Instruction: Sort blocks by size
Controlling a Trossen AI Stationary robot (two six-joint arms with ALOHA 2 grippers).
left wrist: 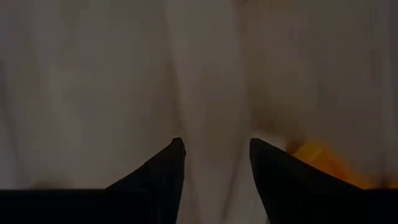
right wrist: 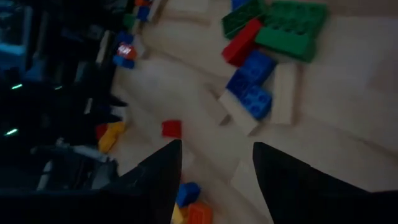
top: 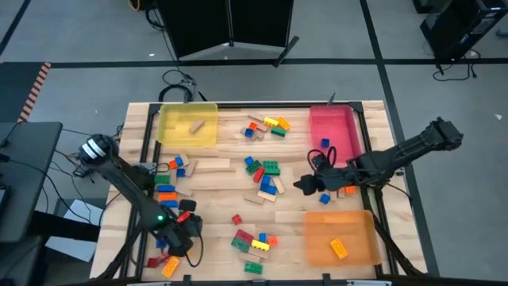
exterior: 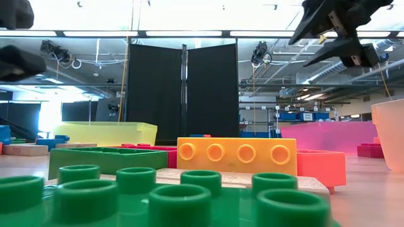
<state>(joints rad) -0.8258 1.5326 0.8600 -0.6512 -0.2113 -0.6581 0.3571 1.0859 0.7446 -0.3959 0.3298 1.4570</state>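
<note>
Many blocks lie scattered on the wooden table: a green, blue and tan cluster at the middle, a group near the front edge, and more along the left. My left gripper is open, low over the table's near left corner. A blurred orange piece lies beside one finger. My right gripper is open and empty above the table, right of the middle cluster. It also shows high up in the low view.
A yellow tray with a tan block stands far left. A pink-red tray with a blue brick stands far right. An orange tray with an orange brick stands near right. Bricks crowd the low view's foreground.
</note>
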